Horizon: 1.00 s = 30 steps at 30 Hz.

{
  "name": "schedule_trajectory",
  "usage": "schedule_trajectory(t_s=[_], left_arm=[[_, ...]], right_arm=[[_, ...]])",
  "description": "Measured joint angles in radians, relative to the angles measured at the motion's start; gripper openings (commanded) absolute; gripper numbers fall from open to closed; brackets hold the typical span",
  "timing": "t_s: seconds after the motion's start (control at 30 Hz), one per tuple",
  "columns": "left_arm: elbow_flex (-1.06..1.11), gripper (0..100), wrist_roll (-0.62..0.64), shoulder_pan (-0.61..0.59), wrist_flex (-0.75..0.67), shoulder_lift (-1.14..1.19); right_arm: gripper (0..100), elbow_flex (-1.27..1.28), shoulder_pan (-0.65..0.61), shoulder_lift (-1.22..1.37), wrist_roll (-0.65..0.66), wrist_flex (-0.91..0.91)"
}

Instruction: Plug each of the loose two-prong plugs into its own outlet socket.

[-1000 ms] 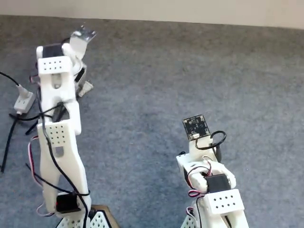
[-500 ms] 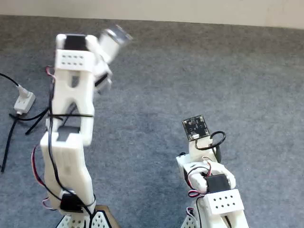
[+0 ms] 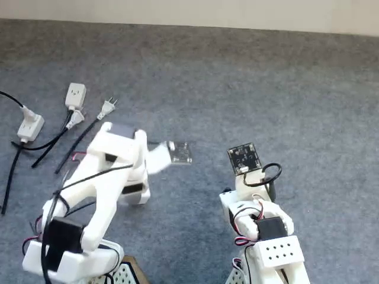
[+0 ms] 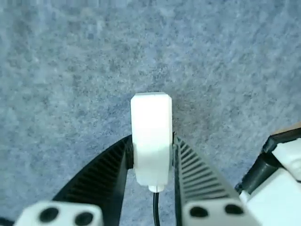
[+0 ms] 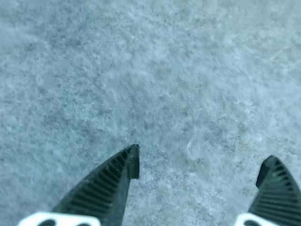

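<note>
My left gripper [image 4: 151, 141] is shut on a white outlet socket [image 4: 150, 127] with a thin black cable [image 4: 155, 209] running back from it; no prongs show. In the high view the left arm [image 3: 112, 177] is folded back near the front left. A white outlet socket [image 3: 75, 94] lies on the grey carpet at the far left, with a plug [image 3: 74, 119] just below it. A loose two-prong plug [image 3: 108, 107] lies beside them. Another socket [image 3: 29, 127] at the left edge has a plug in it. My right gripper [image 5: 203, 157] is open over bare carpet.
Black cables [image 3: 35, 148] trail across the carpet at the left, toward the left arm's base. The right arm [image 3: 260, 219] stands at the front right with its camera board [image 3: 244, 157] on top. Bare carpet [image 3: 266, 83] stretches across the middle and right.
The left arm has swung from the far left back toward the near middle, folding up and uncovering the socket and plugs at the left. The right arm has not moved.
</note>
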Motion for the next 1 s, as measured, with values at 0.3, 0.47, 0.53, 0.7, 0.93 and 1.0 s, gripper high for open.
schedule_trajectory(t_s=[0.3,0.47,0.53,0.7,0.93,1.0], left_arm=[[0.023,17,-0.02,-0.025,-0.041,-0.028],[-0.035,17,-0.052,-0.094,-0.041,-0.028],[-0.051,17,-0.052,-0.109,-0.041,-0.028],[-0.12,17,-0.052,-0.141,-0.04,-0.028],[-0.287,17,-0.052,-0.19,0.051,-0.028],[-0.296,17,-0.052,-0.212,0.051,-0.028]], right_arm=[[37.5,0.017,-0.002,-0.002,0.0,-0.009],[37.5,0.02,-0.002,-0.002,0.0,-0.034],[37.5,0.02,-0.002,-0.002,0.0,-0.035],[37.5,0.02,-0.002,-0.002,0.0,-0.035],[37.5,0.02,-0.002,-0.002,0.0,-0.035],[37.5,0.02,-0.002,-0.002,0.0,-0.035]])
